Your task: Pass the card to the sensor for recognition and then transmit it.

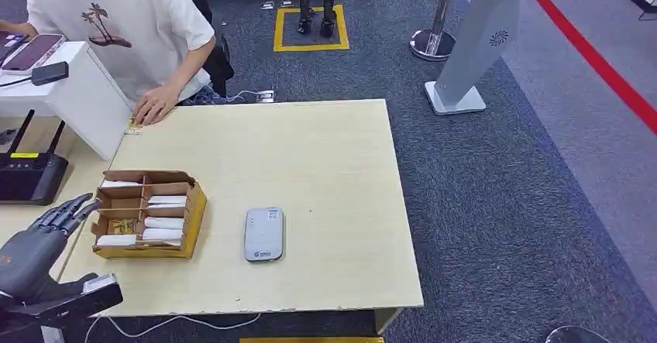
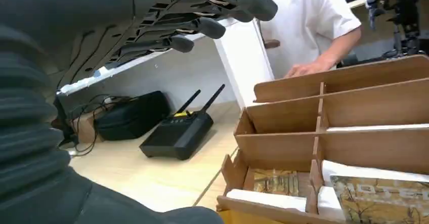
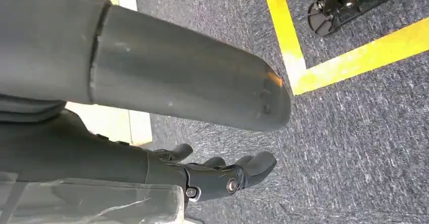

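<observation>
Lying flat in the box [image 1: 190, 207], at nine o'clock from the sensor [image 1: 264, 234], the cards [image 1: 166, 201] look thin, light, stiff and slick, so we would pinch one by its raised edge. Our left hand [image 1: 48, 227] hovers at the box's nine o'clock, fingers spread, holding nothing. Our right hand [image 3: 222, 176] hangs over carpet, fingers loosely curled, empty.

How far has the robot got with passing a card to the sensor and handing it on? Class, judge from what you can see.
Nothing looks done yet: the cards lie in the cardboard box, and the grey sensor on the table has nothing on it. In hand: the left hand hovers open beside the box, holding nothing. The right hand hangs over the carpet. Left: picking a card, scanning it, passing it on.
</observation>
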Robot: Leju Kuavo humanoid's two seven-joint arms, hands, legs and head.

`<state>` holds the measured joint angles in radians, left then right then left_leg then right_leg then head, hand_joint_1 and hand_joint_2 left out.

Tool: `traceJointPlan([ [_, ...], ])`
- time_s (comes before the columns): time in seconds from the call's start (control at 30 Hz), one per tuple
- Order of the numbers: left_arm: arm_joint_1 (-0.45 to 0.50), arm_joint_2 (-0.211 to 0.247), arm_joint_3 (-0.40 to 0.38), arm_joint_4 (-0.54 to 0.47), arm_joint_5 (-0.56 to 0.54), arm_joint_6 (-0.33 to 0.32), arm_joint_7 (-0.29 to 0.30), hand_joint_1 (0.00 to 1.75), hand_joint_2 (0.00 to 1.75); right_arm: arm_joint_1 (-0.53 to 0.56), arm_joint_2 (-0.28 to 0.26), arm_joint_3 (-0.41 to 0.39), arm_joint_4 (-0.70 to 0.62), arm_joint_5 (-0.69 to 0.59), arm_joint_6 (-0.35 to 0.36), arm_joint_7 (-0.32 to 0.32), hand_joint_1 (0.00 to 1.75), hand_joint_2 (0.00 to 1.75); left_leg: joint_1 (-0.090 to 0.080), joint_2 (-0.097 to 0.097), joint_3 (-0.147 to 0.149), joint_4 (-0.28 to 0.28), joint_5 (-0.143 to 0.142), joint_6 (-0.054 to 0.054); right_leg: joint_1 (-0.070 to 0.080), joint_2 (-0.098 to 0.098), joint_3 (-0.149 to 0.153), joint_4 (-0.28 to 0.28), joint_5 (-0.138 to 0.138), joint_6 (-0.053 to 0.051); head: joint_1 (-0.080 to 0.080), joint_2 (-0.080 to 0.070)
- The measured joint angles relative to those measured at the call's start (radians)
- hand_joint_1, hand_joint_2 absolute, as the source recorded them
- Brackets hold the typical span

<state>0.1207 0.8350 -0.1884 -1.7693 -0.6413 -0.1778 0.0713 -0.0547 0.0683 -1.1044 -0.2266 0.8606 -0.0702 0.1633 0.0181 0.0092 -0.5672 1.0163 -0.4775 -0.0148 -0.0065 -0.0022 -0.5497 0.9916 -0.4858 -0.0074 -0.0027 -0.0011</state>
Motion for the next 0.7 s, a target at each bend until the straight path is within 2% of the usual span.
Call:
traceJointPlan([
  [0.37,-0.060,-0.094,-0.018,0.088,-0.042,0.001,-0.008,0.00,1.75,-0.006,0.000,-0.001,-0.001,0.013,0.003,0.000,0.00,0.00,0.000,-0.001,0.000,0.000,0.000,0.000,0.000,-0.001,0.000,0.000,0.000,0.000,0.000,0.000],
  [0.7,-0.140,-0.145,-0.066,0.146,-0.046,0.000,-0.011,0.00,1.75,-0.009,0.000,-0.001,-0.001,0.029,0.004,-0.001,0.00,0.00,0.000,-0.001,0.000,0.000,0.000,0.000,0.000,-0.001,0.000,0.000,0.000,0.000,0.000,0.000],
])
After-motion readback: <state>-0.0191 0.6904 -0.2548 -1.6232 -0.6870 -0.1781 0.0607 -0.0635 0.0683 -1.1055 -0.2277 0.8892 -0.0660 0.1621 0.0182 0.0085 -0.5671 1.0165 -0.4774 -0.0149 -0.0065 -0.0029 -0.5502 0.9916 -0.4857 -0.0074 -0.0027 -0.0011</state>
